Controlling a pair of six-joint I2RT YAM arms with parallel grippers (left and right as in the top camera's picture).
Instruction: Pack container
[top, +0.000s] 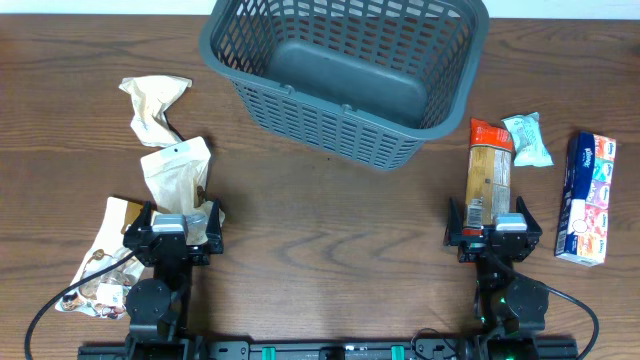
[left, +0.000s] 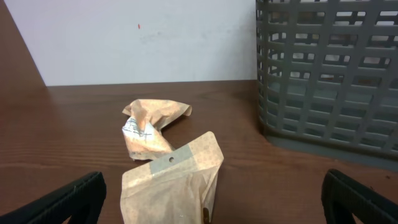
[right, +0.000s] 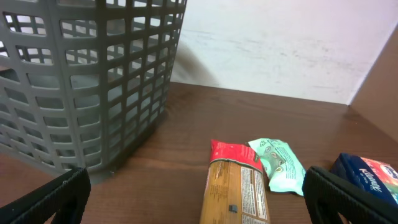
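The container (top: 320, 125), a large dark grey lattice basket, stands at the back centre with nothing inside; it also fills the right of the left wrist view (left: 329, 81) and the left of the right wrist view (right: 81, 81). My left gripper (top: 172, 225) (left: 214, 199) is open at the front left, with a kraft paper pouch (top: 175, 170) (left: 171, 183) lying between and ahead of its fingers, not gripped. My right gripper (top: 497, 225) (right: 198, 199) is open at the front right, just in front of a long pasta packet with a red top (top: 490, 175) (right: 236, 186).
A crumpled beige packet (top: 155, 105) (left: 149, 127) lies beyond the pouch. A printed packet (top: 100, 265) sits beside the left arm. Right of the pasta are a mint green packet (top: 527, 140) (right: 278, 165) and a blue and white pack (top: 587, 200) (right: 367, 177).
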